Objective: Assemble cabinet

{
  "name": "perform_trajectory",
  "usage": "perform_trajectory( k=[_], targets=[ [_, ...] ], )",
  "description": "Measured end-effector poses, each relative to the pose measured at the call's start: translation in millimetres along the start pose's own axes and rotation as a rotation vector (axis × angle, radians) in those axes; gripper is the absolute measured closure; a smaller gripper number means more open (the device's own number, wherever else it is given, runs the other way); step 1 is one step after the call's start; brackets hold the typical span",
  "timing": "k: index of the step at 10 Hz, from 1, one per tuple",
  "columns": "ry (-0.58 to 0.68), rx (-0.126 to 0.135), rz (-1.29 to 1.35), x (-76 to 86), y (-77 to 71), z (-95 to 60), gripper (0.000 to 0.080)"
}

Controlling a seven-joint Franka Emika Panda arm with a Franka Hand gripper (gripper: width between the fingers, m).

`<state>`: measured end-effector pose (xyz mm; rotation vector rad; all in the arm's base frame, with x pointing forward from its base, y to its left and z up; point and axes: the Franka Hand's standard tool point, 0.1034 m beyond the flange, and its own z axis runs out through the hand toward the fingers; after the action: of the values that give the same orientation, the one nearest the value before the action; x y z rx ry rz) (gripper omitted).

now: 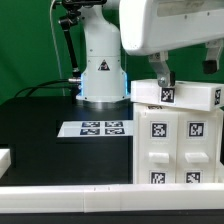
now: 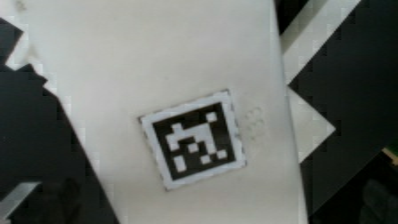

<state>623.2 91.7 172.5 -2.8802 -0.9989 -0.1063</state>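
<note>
The cabinet (image 1: 178, 145) is a large white box with recessed tagged panels, standing at the exterior view's right. A white tagged block (image 1: 176, 95) lies slightly tilted on top of it. My gripper (image 1: 161, 80) comes straight down onto this block from the white arm above. In the wrist view the block (image 2: 178, 90) fills the middle as a long white bar with one black-and-white tag (image 2: 192, 140). My gripper (image 2: 199, 208) straddles the bar. One finger (image 2: 18, 200) shows at the frame's edge, apart from the bar, so the jaws look open.
The marker board (image 1: 96, 128) lies on the black table in front of the white robot base (image 1: 102, 80). A white rail (image 1: 70, 195) runs along the table's front edge, and a white piece (image 1: 4, 158) sits at the exterior view's left edge.
</note>
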Motion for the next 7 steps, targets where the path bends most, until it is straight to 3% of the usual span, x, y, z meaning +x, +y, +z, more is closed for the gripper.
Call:
perform_trajectory(
  k=[7],
  targets=[
    [0.004, -0.014, -0.027, -10.2, 3.4, 13.7, 0.0003]
  ],
)
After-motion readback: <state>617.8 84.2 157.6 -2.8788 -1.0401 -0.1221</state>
